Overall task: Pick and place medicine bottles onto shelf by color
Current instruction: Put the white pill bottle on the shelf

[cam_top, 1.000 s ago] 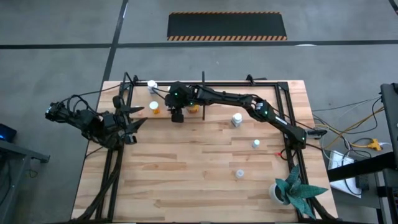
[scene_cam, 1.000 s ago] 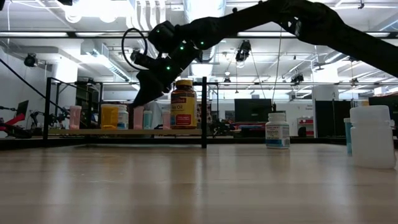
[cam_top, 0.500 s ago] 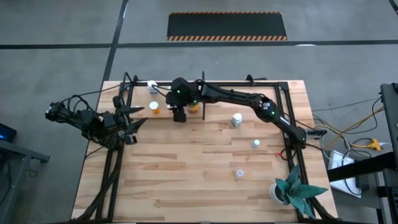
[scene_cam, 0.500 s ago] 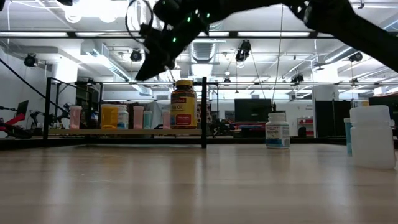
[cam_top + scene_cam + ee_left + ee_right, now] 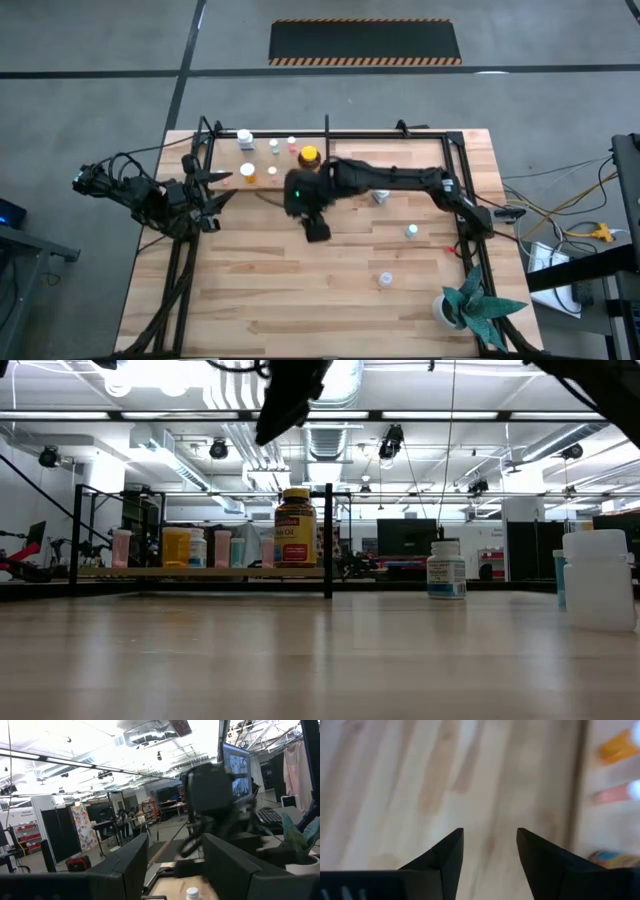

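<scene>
The shelf (image 5: 400, 134) runs along the table's far edge, a black frame with a wooden board. On it stand several small medicine bottles (image 5: 176, 547), white, pink and orange, and a large amber jar (image 5: 295, 527) with a yellow lid (image 5: 309, 155). My right gripper (image 5: 317, 232) hovers open over bare table, in front of the shelf, with nothing between its fingers (image 5: 445, 855). Loose white bottles stand on the table (image 5: 411, 231) (image 5: 385, 279), one (image 5: 381, 191) beside the right arm. My left gripper (image 5: 222, 188) waits open at the table's left side, raised.
A white pot with a green plant (image 5: 468, 305) stands at the near right corner. A black divider post (image 5: 328, 540) rises next to the amber jar. Bare wood lies across the table's middle and near left (image 5: 250, 290). Cables trail off the right edge.
My right gripper has drawn back from the shelf, where it stood beside the amber jar, rising and moving toward the table's near edge. The amber jar stays upright on the shelf board.
</scene>
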Available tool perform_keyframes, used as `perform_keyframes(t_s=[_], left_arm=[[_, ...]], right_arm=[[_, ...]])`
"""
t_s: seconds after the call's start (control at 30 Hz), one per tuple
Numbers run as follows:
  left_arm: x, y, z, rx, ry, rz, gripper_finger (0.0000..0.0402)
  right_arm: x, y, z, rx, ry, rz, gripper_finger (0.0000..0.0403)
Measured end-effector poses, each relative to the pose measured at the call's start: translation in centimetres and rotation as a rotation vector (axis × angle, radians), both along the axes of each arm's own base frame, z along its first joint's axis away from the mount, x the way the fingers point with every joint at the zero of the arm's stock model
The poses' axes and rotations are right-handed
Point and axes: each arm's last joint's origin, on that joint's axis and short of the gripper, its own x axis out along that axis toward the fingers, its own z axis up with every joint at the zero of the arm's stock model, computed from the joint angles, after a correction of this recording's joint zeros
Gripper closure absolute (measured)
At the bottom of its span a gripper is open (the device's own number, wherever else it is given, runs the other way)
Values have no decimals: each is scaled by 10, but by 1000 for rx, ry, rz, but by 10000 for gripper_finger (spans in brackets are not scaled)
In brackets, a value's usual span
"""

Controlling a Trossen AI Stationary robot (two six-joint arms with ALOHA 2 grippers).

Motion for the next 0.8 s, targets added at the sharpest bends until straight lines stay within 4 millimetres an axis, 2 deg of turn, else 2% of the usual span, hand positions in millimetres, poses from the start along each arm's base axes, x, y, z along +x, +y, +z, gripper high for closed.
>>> perform_keyframes(t_s=[0.17,0.33,0.53,0.7,0.8], left_arm=[[0,0,0,-3,-3,-2,230],[1,0,0,-12,-27,-11,230],[4,-2,0,-7,-26,-22,230],[10,-5,-3,-9,-13,-26,230],[15,-7,-7,-35,4,-36,230]], right_arm=[[-19,25,-2,31,84,-11,242],[-48,37,-4,67,91,-53,260],[-82,41,-19,103,-44,-63,279],[-115,37,-33,120,-174,-77,289],[-137,32,-42,74,-211,-167,294]])
